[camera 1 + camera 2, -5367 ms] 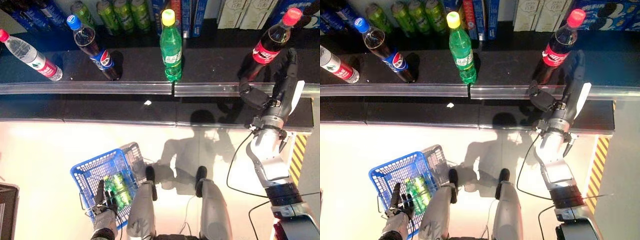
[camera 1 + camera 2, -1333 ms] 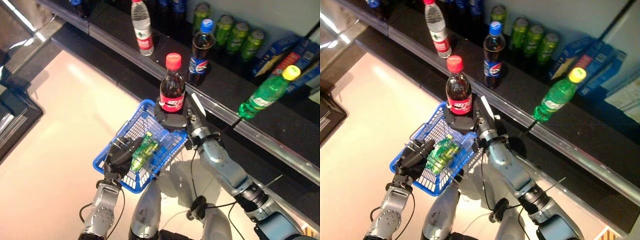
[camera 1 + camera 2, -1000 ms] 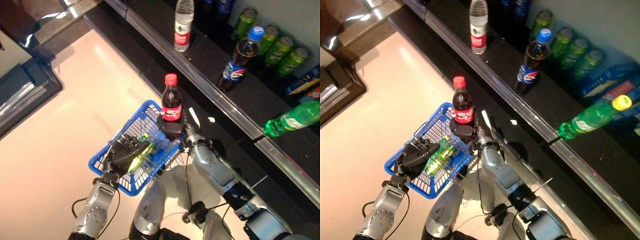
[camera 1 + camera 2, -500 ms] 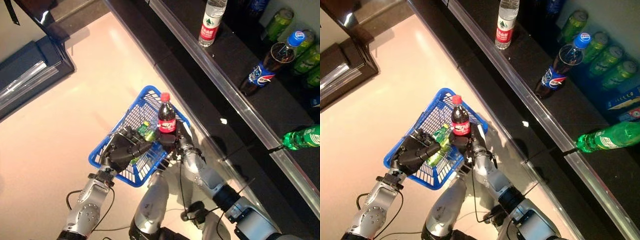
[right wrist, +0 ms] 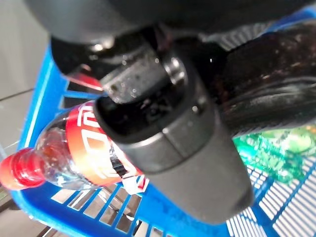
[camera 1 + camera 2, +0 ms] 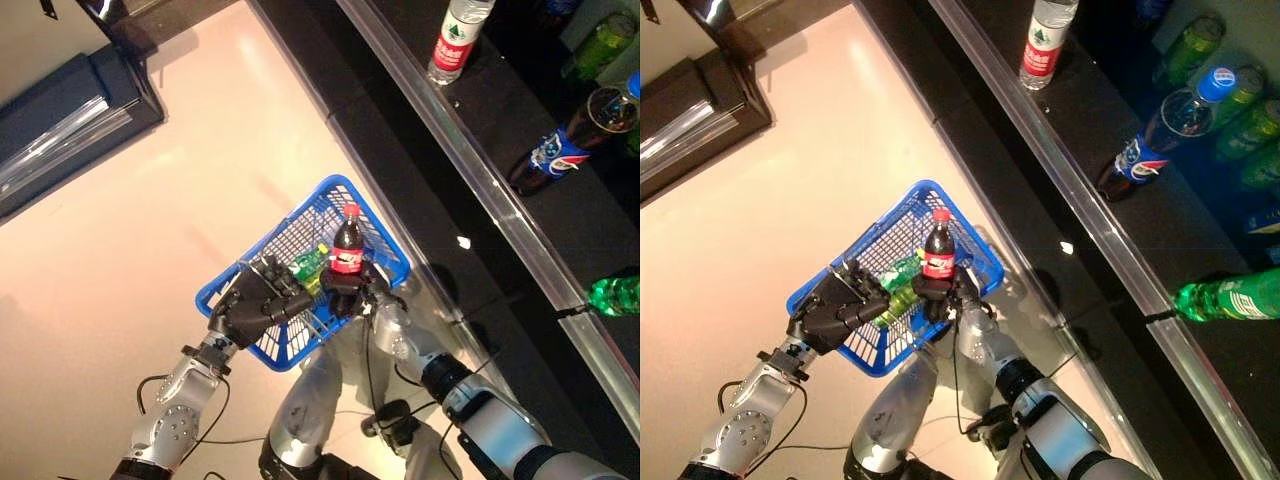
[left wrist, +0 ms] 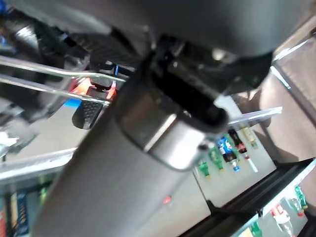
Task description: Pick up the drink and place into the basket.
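A cola bottle [image 6: 347,243] with a red cap stands upright over the near right part of the blue wire basket [image 6: 331,186]. My right hand [image 6: 346,298] is shut on its lower half, and in the right wrist view the thumb and fingers [image 5: 173,128] curl round the cola bottle [image 5: 74,158] above the blue mesh. I cannot tell whether its base touches the basket floor. Green bottles [image 6: 308,265] lie inside the basket. My left hand [image 6: 250,305] is shut on the basket's wire handle at the near left rim.
A dark shelf with a metal edge [image 6: 480,170] runs along the right. On it stand a water bottle [image 6: 455,40], a blue-capped cola bottle [image 6: 565,145], a green bottle [image 6: 615,295] and green cans [image 6: 1200,40]. A dark cabinet [image 6: 70,110] sits at the upper left.
The camera view has shifted. My right hand took the cola bottle off the shelf, carried it to the basket, and has lowered it from the far rim into the basket's opening.
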`<state>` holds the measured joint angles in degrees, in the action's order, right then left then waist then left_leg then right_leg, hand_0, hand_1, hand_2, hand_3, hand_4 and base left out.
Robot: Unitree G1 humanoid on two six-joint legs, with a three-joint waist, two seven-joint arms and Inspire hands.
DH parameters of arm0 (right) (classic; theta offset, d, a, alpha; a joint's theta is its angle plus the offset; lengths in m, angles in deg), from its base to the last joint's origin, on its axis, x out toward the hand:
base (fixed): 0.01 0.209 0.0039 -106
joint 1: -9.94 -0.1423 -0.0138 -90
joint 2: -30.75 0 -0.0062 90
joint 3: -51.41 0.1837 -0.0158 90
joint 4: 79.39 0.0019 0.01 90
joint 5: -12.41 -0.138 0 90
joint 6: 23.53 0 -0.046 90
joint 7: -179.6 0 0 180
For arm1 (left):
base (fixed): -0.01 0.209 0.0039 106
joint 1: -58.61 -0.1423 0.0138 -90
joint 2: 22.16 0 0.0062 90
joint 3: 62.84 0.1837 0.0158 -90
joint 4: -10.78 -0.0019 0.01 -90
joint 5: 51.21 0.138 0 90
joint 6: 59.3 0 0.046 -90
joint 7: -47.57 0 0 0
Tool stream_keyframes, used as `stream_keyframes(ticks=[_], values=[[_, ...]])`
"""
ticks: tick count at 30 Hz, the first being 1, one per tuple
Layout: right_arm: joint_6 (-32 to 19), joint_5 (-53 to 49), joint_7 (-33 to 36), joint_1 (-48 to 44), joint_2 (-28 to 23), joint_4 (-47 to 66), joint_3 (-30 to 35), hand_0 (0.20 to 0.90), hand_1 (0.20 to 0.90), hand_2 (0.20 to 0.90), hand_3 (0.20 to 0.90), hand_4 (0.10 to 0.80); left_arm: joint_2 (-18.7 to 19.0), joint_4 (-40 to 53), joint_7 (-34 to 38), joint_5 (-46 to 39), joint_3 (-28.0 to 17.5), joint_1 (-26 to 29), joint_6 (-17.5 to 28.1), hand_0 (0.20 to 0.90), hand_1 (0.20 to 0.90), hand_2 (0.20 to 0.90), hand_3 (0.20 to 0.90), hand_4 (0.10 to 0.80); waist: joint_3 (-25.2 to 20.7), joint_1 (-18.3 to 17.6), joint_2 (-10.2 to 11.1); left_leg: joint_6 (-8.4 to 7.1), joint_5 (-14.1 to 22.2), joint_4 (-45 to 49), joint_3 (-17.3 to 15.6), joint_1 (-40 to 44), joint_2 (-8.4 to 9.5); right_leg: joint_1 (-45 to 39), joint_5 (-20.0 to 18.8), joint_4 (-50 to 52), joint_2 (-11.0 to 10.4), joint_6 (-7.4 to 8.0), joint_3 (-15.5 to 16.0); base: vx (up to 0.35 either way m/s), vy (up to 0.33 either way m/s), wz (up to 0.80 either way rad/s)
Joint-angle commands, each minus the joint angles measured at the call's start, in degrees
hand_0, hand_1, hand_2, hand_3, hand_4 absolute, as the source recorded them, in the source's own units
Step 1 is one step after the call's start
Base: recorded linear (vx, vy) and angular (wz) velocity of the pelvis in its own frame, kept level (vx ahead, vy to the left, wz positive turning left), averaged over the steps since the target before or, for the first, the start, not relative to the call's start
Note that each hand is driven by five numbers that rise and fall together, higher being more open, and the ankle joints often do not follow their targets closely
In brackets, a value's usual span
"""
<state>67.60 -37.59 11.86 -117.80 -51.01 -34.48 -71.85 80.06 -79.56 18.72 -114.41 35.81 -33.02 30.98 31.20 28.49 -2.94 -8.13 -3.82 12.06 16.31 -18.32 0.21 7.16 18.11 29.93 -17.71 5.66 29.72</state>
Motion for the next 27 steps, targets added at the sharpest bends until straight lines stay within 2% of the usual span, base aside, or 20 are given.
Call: stream_keyframes(ticks=[1, 3, 6, 10, 19, 26, 27], values=[[-3.49, -9.20, -11.14, -9.38, 9.08, 3.24, -0.72, 0.300, 0.300, 0.300, 0.200, 0.100, 0.97, 28.21, -17.19, -5.74, -2.92, 13.62, 8.47, 0.300, 0.300, 0.300, 0.200, 0.100, -1.40, 0.09, -2.27, 3.33, 1.93, 4.46, -1.27, -1.11, 0.69, -3.42, -11.29, -7.95, -0.79, -0.98, -1.28, 0.031, 0.012, 0.02], [-1.70, -12.74, -14.04, -9.67, 9.57, 1.77, -0.36, 0.300, 0.300, 0.300, 0.200, 0.100, 1.03, 29.08, -18.27, -6.19, -1.53, 14.67, 6.80, 0.300, 0.300, 0.300, 0.200, 0.100, -1.40, 0.12, -2.20, 3.43, 1.71, 4.31, -1.32, -1.23, 0.69, -3.25, -11.41, -7.82, -0.90, -0.88, -1.23, 0.000, 0.000, 0.00], [0.27, -13.68, -15.98, -10.73, 9.78, -0.35, -0.07, 0.300, 0.300, 0.300, 0.200, 0.100, 0.79, 29.81, -18.09, -6.47, 0.43, 16.14, 2.89, 0.300, 0.300, 0.300, 0.200, 0.100, -1.40, 0.14, -2.01, 3.57, 1.57, 4.24, -1.47, -1.47, 0.68, -2.82, -11.62, -7.53, -1.12, -0.71, -1.27, 0.031, 0.021, 0.04], [2.29, -13.83, -17.29, -11.99, 9.52, -2.21, 0.00, 0.300, 0.300, 0.300, 0.200, 0.100, 0.28, 29.95, -16.19, -6.71, 2.35, 16.69, 0.35, 0.300, 0.300, 0.300, 0.200, 0.100, -1.40, 0.04, -1.82, 3.75, 1.49, 4.35, -1.83, -1.91, 0.60, -2.02, -11.86, -7.07, -1.44, -0.50, -1.60, 0.017, 0.024, 0.02], [11.61, -15.06, -22.76, -13.92, 9.32, -6.56, -1.37, 0.300, 0.300, 0.300, 0.200, 0.100, -0.01, 29.42, -13.37, -6.94, 4.74, 16.17, 0.19, 0.300, 0.300, 0.300, 0.200, 0.100, -1.40, 0.50, -1.60, 4.11, 1.22, 4.57, -2.16, -2.97, 0.49, -0.42, -12.15, -6.10, -2.01, -0.27, -1.76, 0.016, 0.011, 0.00], [12.69, -21.56, -21.80, -16.15, 9.61, -12.63, 2.46, 0.300, 0.300, 0.300, 0.200, 0.100, 0.36, 28.94, -12.87, -7.72, 5.24, 16.68, 1.54, 0.300, 0.300, 0.300, 0.200, 0.100, -1.40, 0.98, -2.17, 4.46, 1.01, 4.42, -2.21, -3.37, 0.56, 0.66, -12.07, -4.75, -2.71, -0.16, -1.30, 0.000, 0.000, 0.00], [12.34, -21.96, -21.41, -16.65, 9.59, -13.74, 3.28, 0.371, 0.371, 0.371, 0.282, 0.182, 0.21, 28.95, -12.49, -7.87, 5.23, 17.00, 1.34, 0.300, 0.300, 0.300, 0.200, 0.100, -1.40, 1.03, -2.17, 4.46, 1.04, 4.42, -2.19, -3.44, 0.57, 0.85, -12.06, -4.55, -2.81, -0.12, -1.30, 0.000, 0.000, 0.00]])
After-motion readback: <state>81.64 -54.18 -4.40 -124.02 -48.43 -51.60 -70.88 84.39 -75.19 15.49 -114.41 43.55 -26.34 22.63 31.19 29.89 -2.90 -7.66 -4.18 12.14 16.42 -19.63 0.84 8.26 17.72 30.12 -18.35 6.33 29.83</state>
